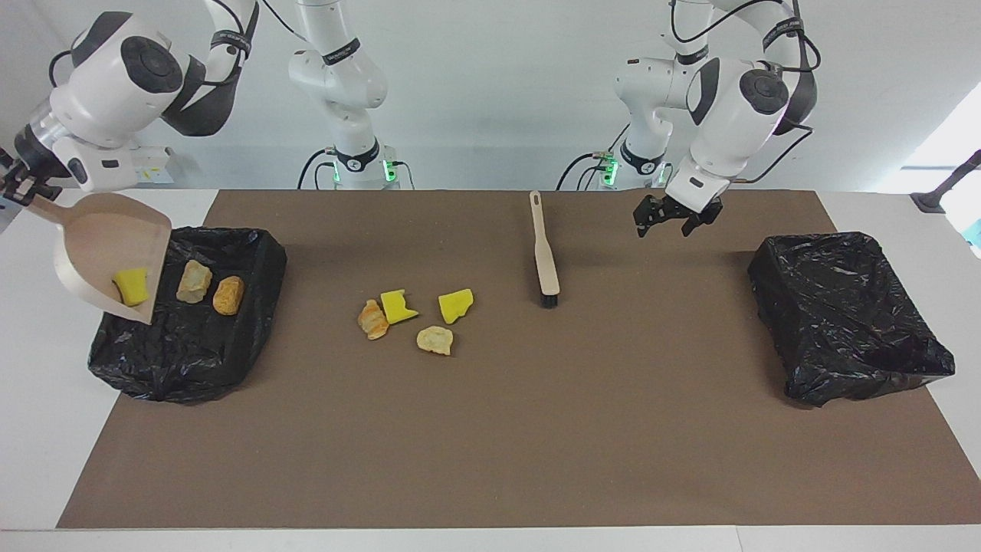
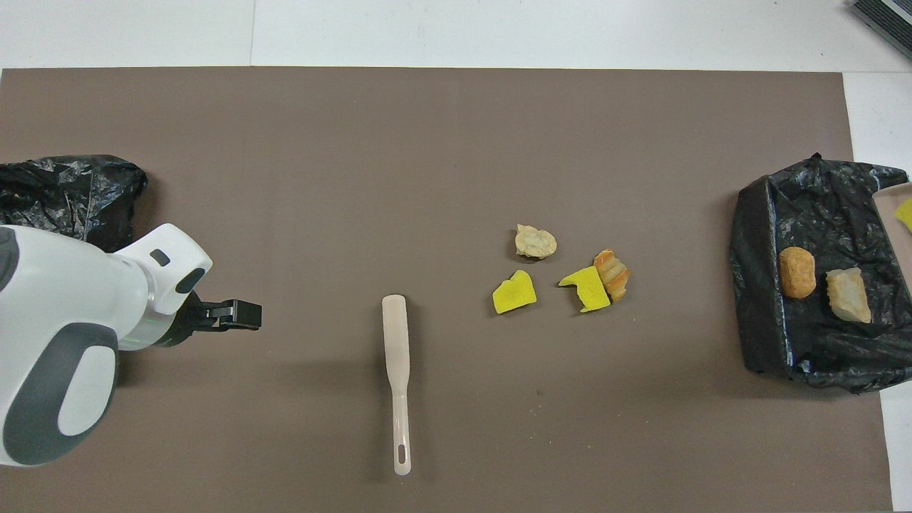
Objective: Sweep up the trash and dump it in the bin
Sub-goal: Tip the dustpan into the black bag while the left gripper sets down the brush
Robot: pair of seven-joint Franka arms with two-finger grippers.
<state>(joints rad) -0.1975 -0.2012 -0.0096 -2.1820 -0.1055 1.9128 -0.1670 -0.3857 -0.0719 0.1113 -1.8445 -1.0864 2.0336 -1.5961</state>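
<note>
The right gripper (image 1: 17,192), shut on the dustpan (image 1: 107,253) handle, tips it over the bin (image 1: 230,353), one yellow scrap (image 1: 132,285) inside. Four scraps (image 1: 414,314) lie mid-surface. The left gripper (image 1: 673,217) hangs open and empty beside the brush (image 1: 545,253).

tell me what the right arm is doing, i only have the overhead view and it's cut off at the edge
observer: the right gripper is shut on the handle of the dustpan, holding it tipped over the bin at the right arm's end.
operator: anything in the pan
observer: one yellow chunk sits at its lower lip, not yet dropped.
operator: is the left gripper touching the mat
observer: no, the left gripper hangs open in the air above the mat, clear of the brush.
</note>
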